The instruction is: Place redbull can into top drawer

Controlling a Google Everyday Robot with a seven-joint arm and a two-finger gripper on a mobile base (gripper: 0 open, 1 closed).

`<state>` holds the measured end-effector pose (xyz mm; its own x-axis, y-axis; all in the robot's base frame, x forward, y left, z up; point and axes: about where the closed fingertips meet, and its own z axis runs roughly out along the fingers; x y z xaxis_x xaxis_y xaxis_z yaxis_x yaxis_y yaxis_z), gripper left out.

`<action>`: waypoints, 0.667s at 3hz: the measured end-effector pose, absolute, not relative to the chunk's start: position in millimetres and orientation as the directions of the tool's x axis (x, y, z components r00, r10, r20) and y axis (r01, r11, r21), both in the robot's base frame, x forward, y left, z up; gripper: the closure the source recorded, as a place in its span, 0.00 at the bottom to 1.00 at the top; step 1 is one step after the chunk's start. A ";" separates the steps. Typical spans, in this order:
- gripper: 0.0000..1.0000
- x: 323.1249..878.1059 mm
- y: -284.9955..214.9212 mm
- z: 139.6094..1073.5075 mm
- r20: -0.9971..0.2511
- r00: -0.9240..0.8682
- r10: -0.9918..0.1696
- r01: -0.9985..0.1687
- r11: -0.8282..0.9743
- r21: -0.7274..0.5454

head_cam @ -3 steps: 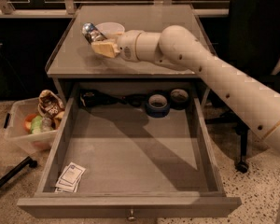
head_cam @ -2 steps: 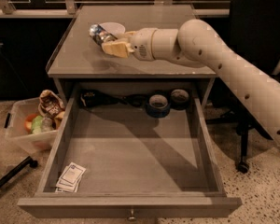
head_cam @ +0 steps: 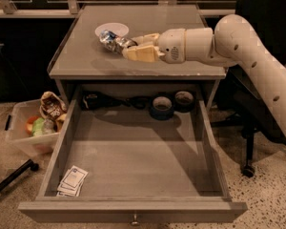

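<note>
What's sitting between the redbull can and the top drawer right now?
Camera view: only the bare front strip of the tabletop. The claw grips the redbull can over it, beside the white bowl; the top drawer stands open below.

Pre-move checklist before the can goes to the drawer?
1. Can in pincer: ok, shut on it.
2. Drawer open: ok, pulled well out.
3. Landing spot: ok, mid-bottom bare; tape rolls at back, cards front left.
4. Clearance from bowl: cannot tell, it sits right by the can.
5. Can over drawer: not ok, it is above the tabletop.
</note>
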<state>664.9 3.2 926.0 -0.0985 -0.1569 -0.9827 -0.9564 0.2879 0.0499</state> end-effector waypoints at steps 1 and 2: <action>1.00 645.6 8.4 919.9 -0.976 -0.103 -0.191 -0.975 0.216 0.061; 1.00 645.6 8.4 919.9 -0.976 -0.103 -0.191 -0.975 0.216 0.061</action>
<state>645.6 8.4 919.9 -0.1032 -0.1910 -0.9762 -0.9746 0.2156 0.0609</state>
